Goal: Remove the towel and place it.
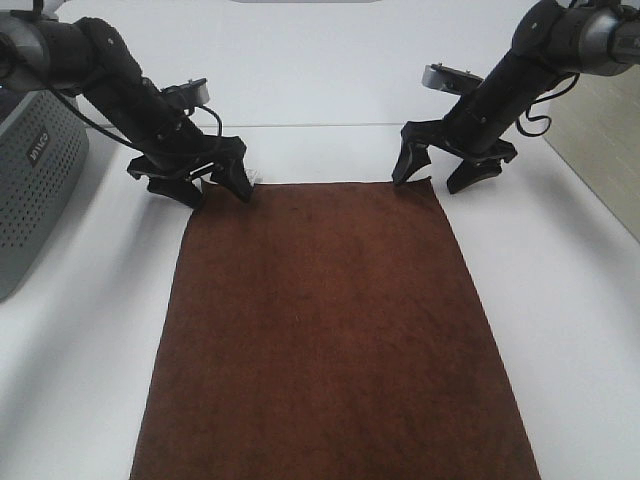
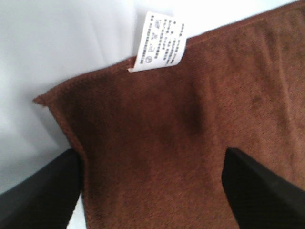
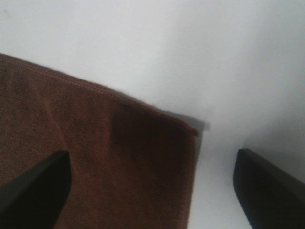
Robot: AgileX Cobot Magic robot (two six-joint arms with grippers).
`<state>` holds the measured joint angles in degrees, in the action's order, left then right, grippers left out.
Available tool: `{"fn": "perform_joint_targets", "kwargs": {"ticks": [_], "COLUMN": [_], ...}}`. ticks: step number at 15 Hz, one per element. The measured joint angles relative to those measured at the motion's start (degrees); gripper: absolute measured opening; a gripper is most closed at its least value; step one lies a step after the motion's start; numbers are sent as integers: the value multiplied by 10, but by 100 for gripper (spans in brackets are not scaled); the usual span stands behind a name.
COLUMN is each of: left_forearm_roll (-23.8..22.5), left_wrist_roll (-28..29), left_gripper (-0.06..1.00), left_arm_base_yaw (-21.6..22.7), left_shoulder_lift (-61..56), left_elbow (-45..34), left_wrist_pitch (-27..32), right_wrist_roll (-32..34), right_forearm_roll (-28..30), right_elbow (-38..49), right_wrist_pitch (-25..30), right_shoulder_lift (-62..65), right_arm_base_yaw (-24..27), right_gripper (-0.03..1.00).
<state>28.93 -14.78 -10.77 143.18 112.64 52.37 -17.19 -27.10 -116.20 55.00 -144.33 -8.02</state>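
The dark brown towel (image 1: 330,330) lies flat and spread on the white table (image 1: 560,300), running from the far middle to the near edge of the view. Its white tag (image 2: 159,42) sits at the far left corner. My left gripper (image 1: 213,185) is open and hovers over that far left corner (image 2: 143,143), its fingers straddling the cloth's edge. My right gripper (image 1: 440,173) is open above the far right corner (image 3: 143,143), one finger over the cloth and one over bare table.
A grey perforated basket (image 1: 30,190) stands at the left edge of the table. A beige floor strip (image 1: 610,150) lies past the table's right edge.
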Motion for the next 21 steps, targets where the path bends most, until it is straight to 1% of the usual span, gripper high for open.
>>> {"fn": "perform_joint_targets", "kwargs": {"ticks": [2,3,5,8,9,10,16,20,21], "left_forearm_roll": [-1,-1,0,-1,-1,-1,-1,-1,-1], "left_wrist_roll": [17,20,23,23,23,23,23,23,23], "left_gripper": [63,57,47,35,32,29,27,27,27], "left_arm_base_yaw": [-1,0,0,0,0,0,0,0,0], "left_shoulder_lift": [1,1,3,5,6,6,6,6,6], "left_elbow": [0,0,0,0,0,0,0,0,0], "left_wrist_pitch": [-6,-7,-7,-7,-7,-7,-7,-6,-6], "right_wrist_roll": [1,7,11,14,15,15,15,19,21], "right_forearm_roll": [1,1,10,26,28,29,25,26,29], "right_elbow": [0,0,0,0,0,0,0,0,0], "right_wrist_pitch": [-2,-3,-4,-3,-2,-2,-2,-9,-13], "right_shoulder_lift": [0,-2,-2,-4,-4,-5,-5,-6,-7], "right_arm_base_yaw": [-5,-5,-5,-5,-5,-5,-5,-11,-15], "right_gripper": [86,83,74,56,51,49,46,29,22]}}
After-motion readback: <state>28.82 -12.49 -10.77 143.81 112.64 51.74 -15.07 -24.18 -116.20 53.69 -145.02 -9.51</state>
